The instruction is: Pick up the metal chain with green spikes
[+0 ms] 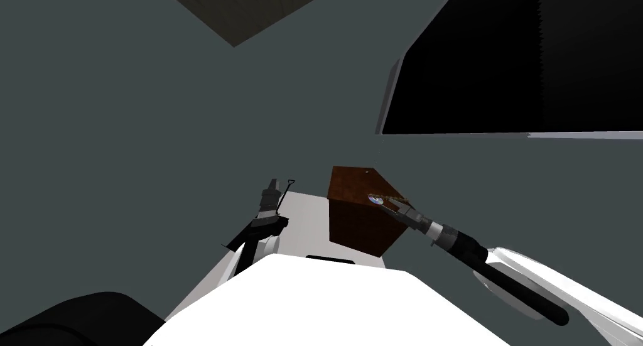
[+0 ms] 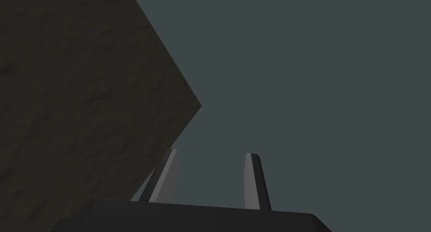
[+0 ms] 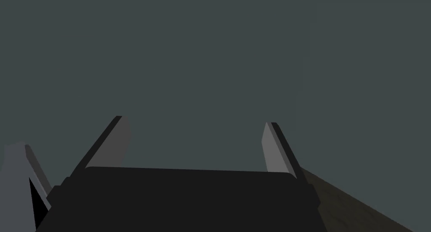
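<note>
A small chain [image 1: 397, 200] with brownish and greenish links lies on top of a dark brown wooden box-like stand [image 1: 351, 185], at its right edge. My right gripper [image 1: 394, 210] reaches in from the lower right and only overlaps the chain in the head view. I cannot tell from the head view whether it touches it. In the right wrist view the right gripper [image 3: 195, 120] stands open with nothing between its fingers and faces a plain grey wall. My left gripper [image 1: 276, 190] hangs left of the stand, and in the left wrist view the left gripper [image 2: 210, 151] is open and empty.
A shiny round disc [image 1: 375, 200] lies on the stand just left of the chain. A white surface [image 1: 307, 218] spreads between the stand and my left arm. A large black area [image 1: 502, 66] with a pale frame opens in the grey wall at upper right.
</note>
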### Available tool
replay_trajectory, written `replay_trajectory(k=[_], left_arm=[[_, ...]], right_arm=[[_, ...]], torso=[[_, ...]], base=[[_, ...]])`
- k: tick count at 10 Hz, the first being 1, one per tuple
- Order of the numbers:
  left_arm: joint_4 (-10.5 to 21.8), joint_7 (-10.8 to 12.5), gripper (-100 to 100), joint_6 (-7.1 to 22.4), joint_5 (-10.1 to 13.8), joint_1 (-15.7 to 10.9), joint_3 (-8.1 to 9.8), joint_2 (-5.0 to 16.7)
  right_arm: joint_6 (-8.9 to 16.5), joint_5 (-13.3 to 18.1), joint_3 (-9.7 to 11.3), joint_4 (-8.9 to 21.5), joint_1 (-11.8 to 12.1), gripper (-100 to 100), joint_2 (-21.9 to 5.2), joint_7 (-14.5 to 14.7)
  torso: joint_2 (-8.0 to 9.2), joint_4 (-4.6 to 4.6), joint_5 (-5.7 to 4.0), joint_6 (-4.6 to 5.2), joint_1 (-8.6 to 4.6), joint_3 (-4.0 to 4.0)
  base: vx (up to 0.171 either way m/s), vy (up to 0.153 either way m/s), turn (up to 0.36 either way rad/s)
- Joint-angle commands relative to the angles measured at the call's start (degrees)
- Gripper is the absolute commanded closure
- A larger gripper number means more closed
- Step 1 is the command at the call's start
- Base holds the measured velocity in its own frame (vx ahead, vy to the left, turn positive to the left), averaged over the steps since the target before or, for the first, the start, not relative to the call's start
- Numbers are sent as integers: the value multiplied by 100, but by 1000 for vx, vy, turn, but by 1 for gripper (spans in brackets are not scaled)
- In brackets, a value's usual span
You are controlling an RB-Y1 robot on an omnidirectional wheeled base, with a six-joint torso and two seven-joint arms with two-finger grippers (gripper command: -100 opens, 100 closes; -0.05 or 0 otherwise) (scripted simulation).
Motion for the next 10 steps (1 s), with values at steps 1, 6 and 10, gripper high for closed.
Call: replay_trajectory(k=[1,6,10], left_arm=[[0,0,0,0,0,0,0,0],[0,0,0,0,0,0,0,0],[0,0,0,0,0,0,0,0]], right_arm=[[19,92,21,90,-19,-100,-205,35],[-33,518,25,650,54,-100,-991,256],[-80,885,117,1184,170,-100,-1625,525]], torso=[[0,0,0,0,0,0],[-3,-1,-1,1,-3,-2],[-10,-2,-2,0,-5,-6]], base=[[1,24,21],[6,29,51],[25,30,111]])
